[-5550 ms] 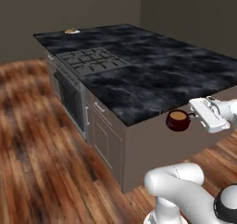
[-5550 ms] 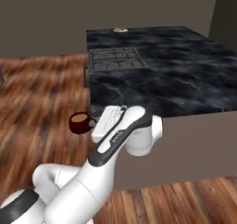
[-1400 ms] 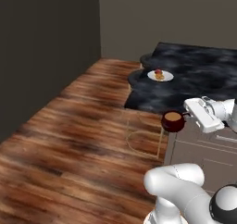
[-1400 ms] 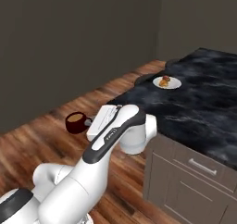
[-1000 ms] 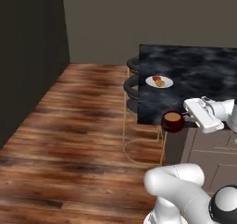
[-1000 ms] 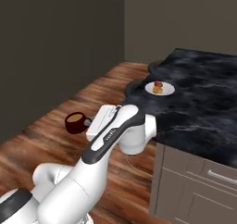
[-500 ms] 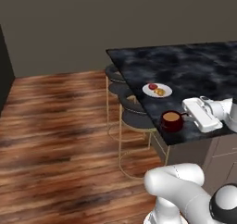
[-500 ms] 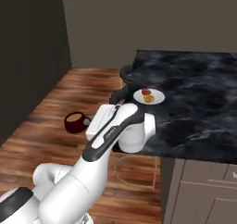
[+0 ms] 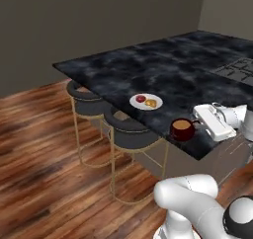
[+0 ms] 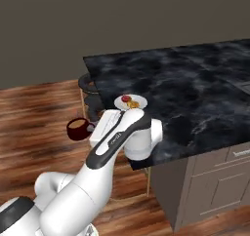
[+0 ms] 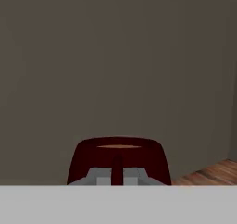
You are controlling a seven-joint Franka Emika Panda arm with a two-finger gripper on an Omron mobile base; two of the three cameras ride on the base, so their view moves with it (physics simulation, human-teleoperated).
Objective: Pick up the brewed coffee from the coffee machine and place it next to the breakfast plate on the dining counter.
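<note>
The dark red mug of brewed coffee [image 9: 182, 130] hangs upright in the air, my gripper [image 9: 197, 124] shut on its handle. In the left base view the mug appears over the near edge of the black marble dining counter [image 9: 173, 70]. The right base view shows the mug [image 10: 77, 129] left of the counter [image 10: 195, 88], over the floor, held by my gripper [image 10: 91, 128]. The hand view shows the mug [image 11: 118, 160] close up, light brown liquid inside, with my gripper [image 11: 117, 176] on it. The breakfast plate [image 9: 146, 102] with red fruit and pastry lies near the counter edge [image 10: 130, 102].
Two round dark stools [image 9: 129, 129] with gold legs stand under the counter edge, the same stools seen from the right. A cooktop corner [image 9: 237, 67] shows at far right. Wooden floor [image 9: 44, 149] stretches left; a dark wall [image 11: 115, 56] lies ahead of the hand.
The base has driven around the island, so the whole scene shifted; the counter and plate now sit closer and more central. The mug stays held in my gripper in the same pose.
</note>
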